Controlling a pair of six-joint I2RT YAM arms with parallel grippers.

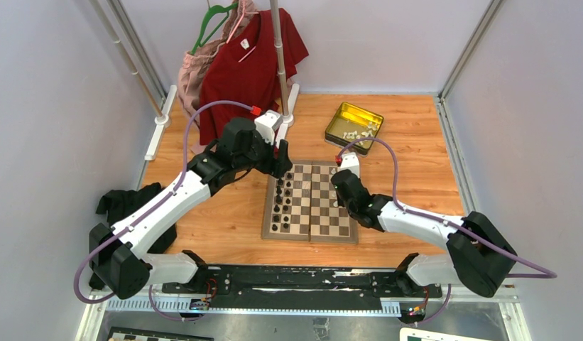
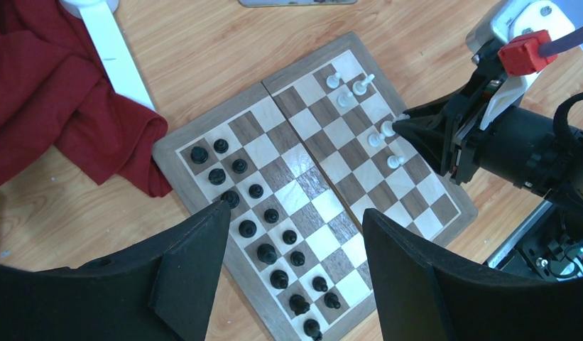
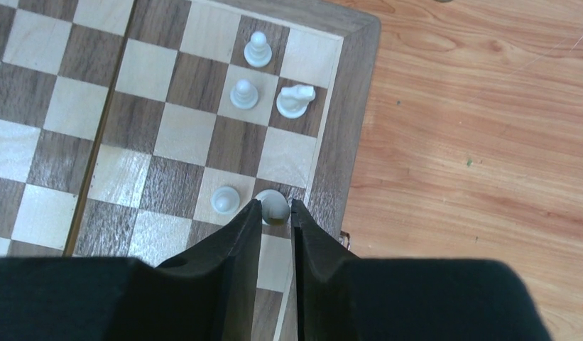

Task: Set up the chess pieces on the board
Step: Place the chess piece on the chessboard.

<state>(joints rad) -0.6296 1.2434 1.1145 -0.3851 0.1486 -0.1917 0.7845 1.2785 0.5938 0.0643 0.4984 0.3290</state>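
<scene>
The board (image 1: 269, 213) lies mid-table, with black pieces (image 2: 267, 252) in two rows on its left side. Several white chess pieces (image 3: 244, 94) stand near its right edge. My right gripper (image 3: 275, 204) is low over that edge. Its jaws flank one white piece (image 3: 274, 207) standing on a dark square, with a thin gap on one side, so it is open. Another white pawn (image 3: 225, 199) stands just left of it. My left gripper (image 2: 295, 213) hovers open and empty above the board's far-left corner (image 1: 281, 167).
A gold tin (image 1: 338, 117) at the back right of the board holds more white pieces. A red shirt (image 1: 242, 64) hangs on a stand behind the left arm, draping near the board's far-left corner. A white stand foot (image 2: 118, 50) lies there.
</scene>
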